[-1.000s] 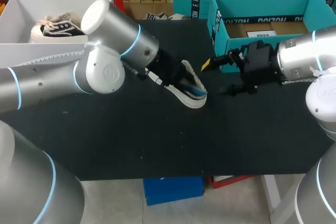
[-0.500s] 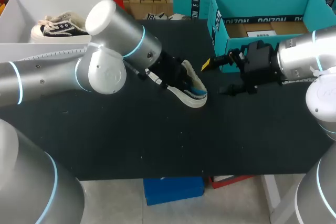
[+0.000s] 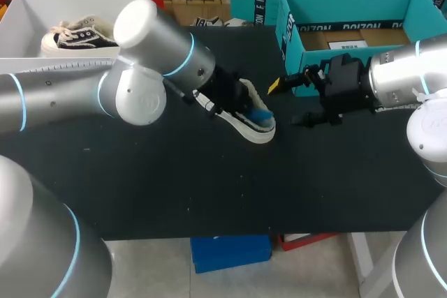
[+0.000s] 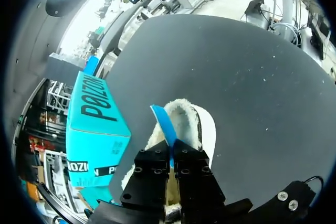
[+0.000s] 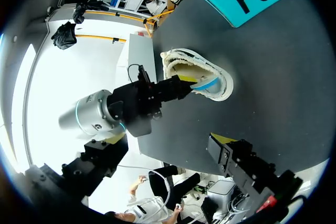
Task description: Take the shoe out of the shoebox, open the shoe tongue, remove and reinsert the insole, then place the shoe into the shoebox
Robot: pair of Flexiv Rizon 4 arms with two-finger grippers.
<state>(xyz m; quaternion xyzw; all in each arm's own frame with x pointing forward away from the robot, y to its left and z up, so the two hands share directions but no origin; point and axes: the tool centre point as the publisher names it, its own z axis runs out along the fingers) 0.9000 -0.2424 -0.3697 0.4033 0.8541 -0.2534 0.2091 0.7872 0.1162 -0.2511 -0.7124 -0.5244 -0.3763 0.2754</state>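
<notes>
seemingly cream shoe (image 3: 246,128), blue insole (image 3: 261,114), teal shoebox (image 3: 342,1)

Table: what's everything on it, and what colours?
table: one, black, under everything
shoe: one, white with fluffy cream lining, middle of the table
insole: one, blue, sticking up out of the shoe
shoebox: one, teal, open, far right part of the table
left hand: one, black, at the shoe's opening, pinching the insole
right hand: one, black with yellow tips, open and holding nothing, between shoe and shoebox
</notes>
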